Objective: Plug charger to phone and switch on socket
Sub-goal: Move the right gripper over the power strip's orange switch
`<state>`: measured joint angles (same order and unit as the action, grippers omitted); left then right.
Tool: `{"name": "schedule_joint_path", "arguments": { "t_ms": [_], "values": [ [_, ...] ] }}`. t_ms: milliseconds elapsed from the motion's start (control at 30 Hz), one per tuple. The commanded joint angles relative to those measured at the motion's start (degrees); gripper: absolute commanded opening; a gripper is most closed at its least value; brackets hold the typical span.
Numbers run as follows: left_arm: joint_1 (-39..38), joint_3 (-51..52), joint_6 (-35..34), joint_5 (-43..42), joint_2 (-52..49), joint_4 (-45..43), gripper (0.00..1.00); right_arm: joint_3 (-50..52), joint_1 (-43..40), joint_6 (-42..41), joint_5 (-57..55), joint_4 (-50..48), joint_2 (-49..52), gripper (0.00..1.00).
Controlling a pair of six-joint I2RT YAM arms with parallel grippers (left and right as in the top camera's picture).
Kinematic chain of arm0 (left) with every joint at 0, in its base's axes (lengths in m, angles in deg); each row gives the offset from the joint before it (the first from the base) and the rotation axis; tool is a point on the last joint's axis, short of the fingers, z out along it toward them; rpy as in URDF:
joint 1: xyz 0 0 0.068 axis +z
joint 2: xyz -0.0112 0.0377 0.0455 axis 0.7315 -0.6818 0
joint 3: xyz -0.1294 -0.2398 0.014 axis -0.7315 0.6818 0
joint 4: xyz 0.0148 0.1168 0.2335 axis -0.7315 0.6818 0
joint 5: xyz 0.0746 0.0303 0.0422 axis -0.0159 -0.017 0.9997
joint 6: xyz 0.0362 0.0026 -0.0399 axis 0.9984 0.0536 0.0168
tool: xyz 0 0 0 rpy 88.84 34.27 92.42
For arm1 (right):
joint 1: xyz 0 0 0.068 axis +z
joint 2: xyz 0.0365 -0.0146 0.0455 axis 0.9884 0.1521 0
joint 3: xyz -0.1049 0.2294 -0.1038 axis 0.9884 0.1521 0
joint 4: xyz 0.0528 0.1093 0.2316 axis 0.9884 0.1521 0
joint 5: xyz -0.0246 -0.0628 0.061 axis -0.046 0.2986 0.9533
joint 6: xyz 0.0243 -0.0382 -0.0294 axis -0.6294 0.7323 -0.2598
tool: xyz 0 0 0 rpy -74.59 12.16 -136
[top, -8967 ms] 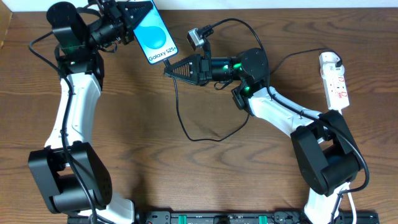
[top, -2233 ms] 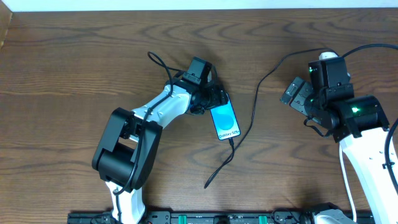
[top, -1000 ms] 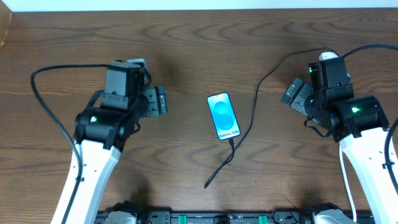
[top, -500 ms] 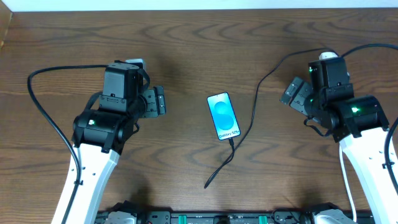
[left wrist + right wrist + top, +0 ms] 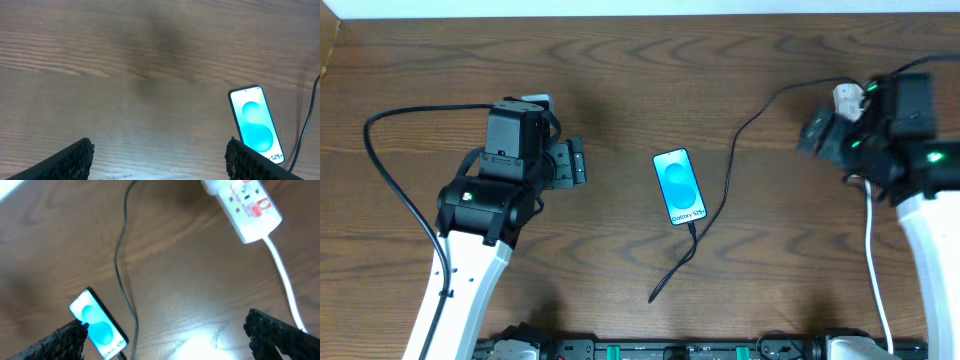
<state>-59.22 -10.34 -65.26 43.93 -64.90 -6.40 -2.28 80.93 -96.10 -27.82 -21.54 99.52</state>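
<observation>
The left gripper [image 5: 574, 163] is a black, blocky claw on a white-shelled arm with dark joints, and it hangs over bare wood at the left of the table. In the left wrist view its two coarse, rubbery black fingertips [image 5: 75, 161] sit at opposite corners of the frame. The claw [image 5: 160, 165] is spread wide and grips nothing. The brown wooden table [image 5: 620, 80] has long wavy grain and a dull sheen.

Near the middle lies the slim rectangular phone [image 5: 679, 187] with rounded corners. It is flat on the wood, glass side up, and slightly tilted. Its glossy screen glows bright blue above a white strip of lettering [image 5: 256, 125], and it is well apart from both claws.

The thin black charger cable [image 5: 729, 170] meets the phone's lower short edge. How deep the tip sits is too small to tell. From there a short stretch trails toward the front of the table. The long run curves up just right of the phone and bends off toward the far right corner [image 5: 118, 250].

There the elongated white plastic socket strip [image 5: 247, 205] with red markings lies on the wood, blurred. A smooth white lead [image 5: 285, 280] leaves its near end. From overhead only its rounded white end [image 5: 847, 97] shows beside the arm.

The right gripper [image 5: 817, 135] hovers just left of the strip. Its textured black fingertips [image 5: 65, 339] are splayed to the frame's corners, so this claw [image 5: 170, 340] is also released and bare.
</observation>
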Motion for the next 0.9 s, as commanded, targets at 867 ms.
{"name": "schedule_joint_path", "arguments": {
  "t_ms": [867],
  "values": [
    [0.02, -0.24, 0.57, 0.72, -0.15, 0.20, 0.85, -40.89, -21.03, 38.75, 10.51, 25.81, 48.94, 0.99]
  ]
}}
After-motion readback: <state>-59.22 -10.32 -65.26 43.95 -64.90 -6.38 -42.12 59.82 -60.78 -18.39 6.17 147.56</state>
